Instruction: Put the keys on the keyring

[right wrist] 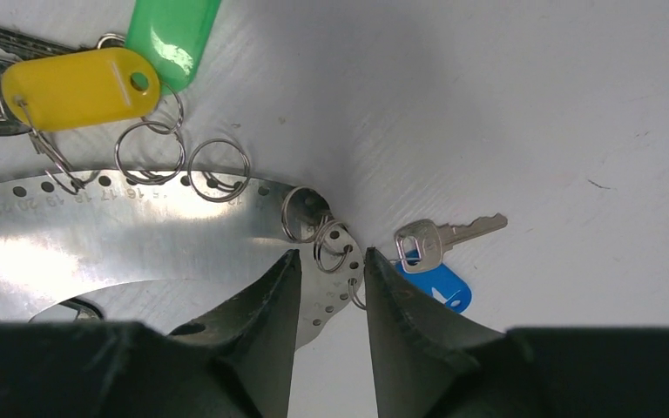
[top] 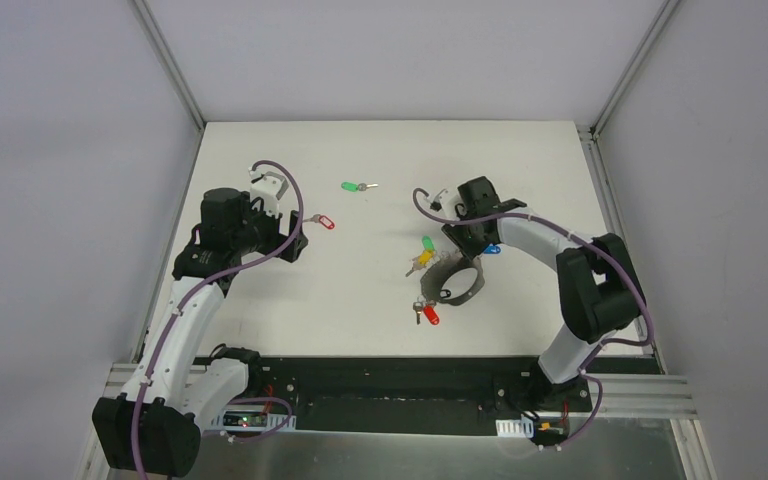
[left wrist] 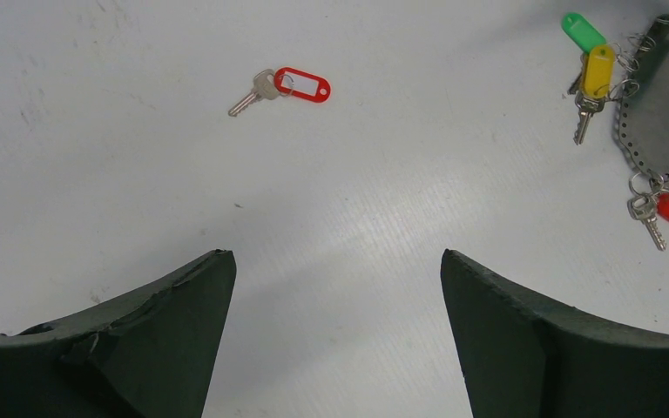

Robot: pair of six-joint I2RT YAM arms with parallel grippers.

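Bare table (top: 360, 300) is shown around the loose red-tagged key (left wrist: 280, 88) and green-tagged key (top: 356, 186); the keyring (right wrist: 139, 235) is hemmed by hung keys (right wrist: 78, 87) and straddled at one edge by the right gripper (right wrist: 331, 261).

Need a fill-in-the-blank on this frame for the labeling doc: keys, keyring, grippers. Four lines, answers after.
1. The loose key ahead of the left gripper has a ___ tag.
2. The left gripper's jaws stand ___.
3. The right gripper straddles the keyring's band; the key right beside it has a ___ tag.
4. The lone key toward the far edge of the table has a ___ tag.
Missing words: red; open; blue; green.
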